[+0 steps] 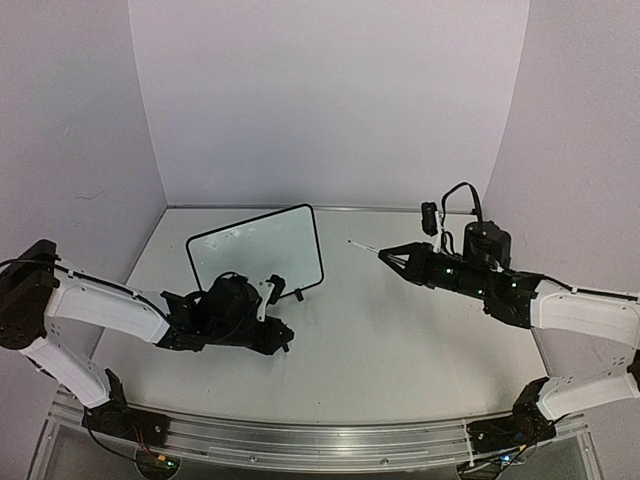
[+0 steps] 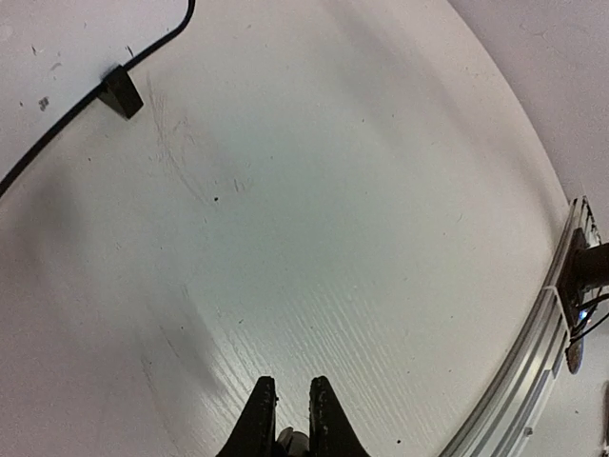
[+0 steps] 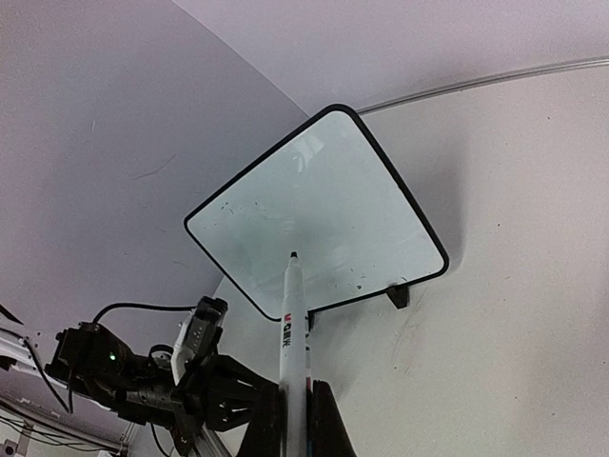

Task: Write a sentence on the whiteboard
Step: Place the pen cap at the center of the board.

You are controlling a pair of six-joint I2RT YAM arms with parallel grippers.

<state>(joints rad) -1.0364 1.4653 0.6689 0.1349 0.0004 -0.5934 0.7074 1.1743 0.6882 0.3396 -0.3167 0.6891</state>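
The right claw [image 3: 295,392] grips the marker [image 3: 291,309], tip aimed at the blank whiteboard [image 3: 319,205] standing ahead of it and apart, so I'd touch down squarely and lightly lest the board tip; the left claw [image 2: 291,383] sits slightly open.

A white table [image 1: 400,330] with a faint wood grain is seen, marked by a few dark specks and light scuffs. A ribbed aluminium rail [image 1: 330,440] is fixed along the table's near edge and is curved slightly with it. Pale lilac walls [image 1: 330,100] are set up round the table's far, left and right sides, and a thin seam is seen where the far wall meets the table. A slim white marker [image 3: 293,328] with red and black print on its barrel is held over the table's right half, its dark tip turned toward the table's left side.
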